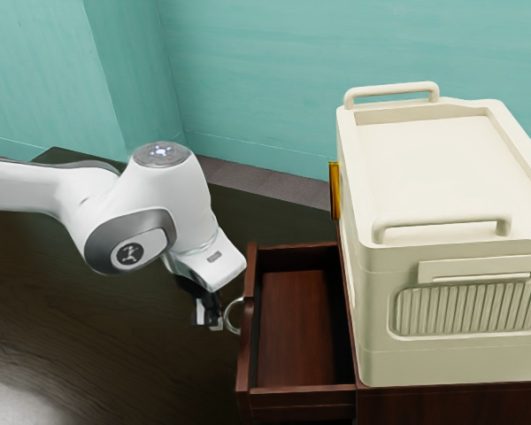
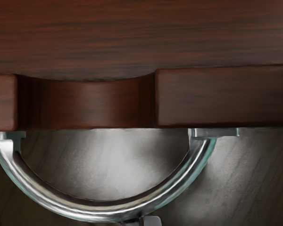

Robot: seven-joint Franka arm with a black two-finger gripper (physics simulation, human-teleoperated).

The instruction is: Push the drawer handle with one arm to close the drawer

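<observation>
On open drawer [image 1: 296,328], curved handle [image 2: 104,212]

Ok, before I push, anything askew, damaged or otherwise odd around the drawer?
Nothing stands out. The drawer is open, which fits the task. Its handle looks intact, attached at both ends, and the case sits upright. I see no spill.

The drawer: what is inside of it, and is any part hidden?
Inside the open drawer, a bare reddish-brown wooden floor shows, with no object visible on it. Any part reaching in beneath the cream case is covered, so what may lie there cannot be told.
</observation>
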